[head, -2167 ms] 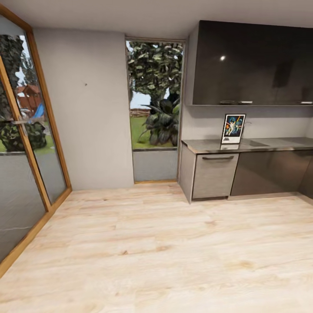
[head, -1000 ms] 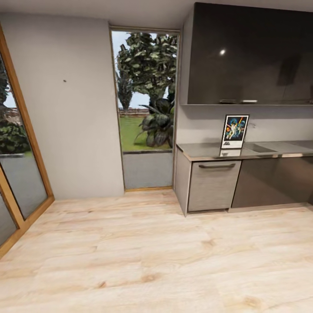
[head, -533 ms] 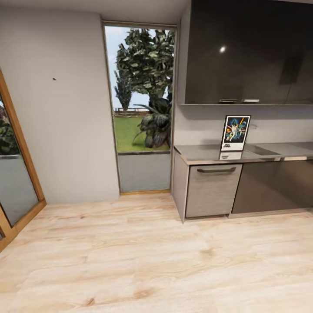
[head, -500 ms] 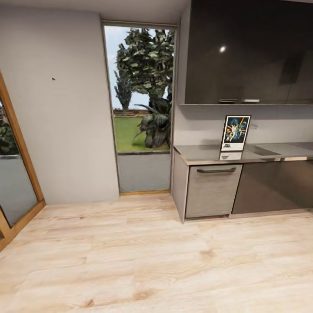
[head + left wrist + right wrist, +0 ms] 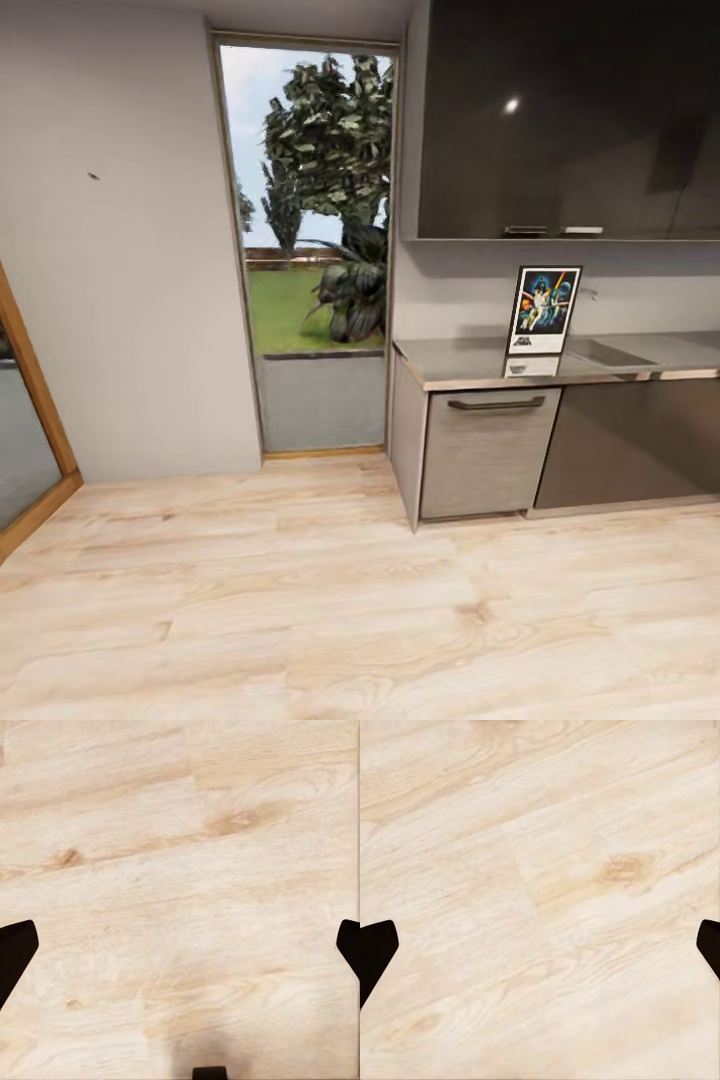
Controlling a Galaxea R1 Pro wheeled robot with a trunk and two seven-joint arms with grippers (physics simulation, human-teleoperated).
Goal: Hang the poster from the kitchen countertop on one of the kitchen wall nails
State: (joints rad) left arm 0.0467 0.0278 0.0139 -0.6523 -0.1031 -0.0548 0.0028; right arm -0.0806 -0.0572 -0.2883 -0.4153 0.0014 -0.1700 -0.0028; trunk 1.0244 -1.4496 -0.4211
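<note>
The poster (image 5: 542, 309) stands upright on the kitchen countertop (image 5: 470, 362), clear of the pale wall, just left of the inset sink (image 5: 612, 353). It has a black frame, white border and blue-black artwork. A wall nail (image 5: 93, 176) shows as a dark speck high on the grey wall at the left. My left gripper (image 5: 180, 949) is open over the wood floor, its fingertips (image 5: 15, 949) far apart at the frame's sides. My right gripper (image 5: 540, 949) is open over the floor too, holding nothing.
Grey cabinet fronts (image 5: 487, 453) with a bar handle sit under the countertop, with dark glossy wall cabinets (image 5: 560, 120) above. A tall window (image 5: 308, 215) with garden plants separates wall and kitchen. A wood-framed glass door (image 5: 25, 440) stands at the far left. Light plank floor (image 5: 330, 600) lies ahead.
The whole head view has shifted: the camera moved forward and turned right. The counter and poster look larger, and the nail and glass door have slid toward the left edge.
</note>
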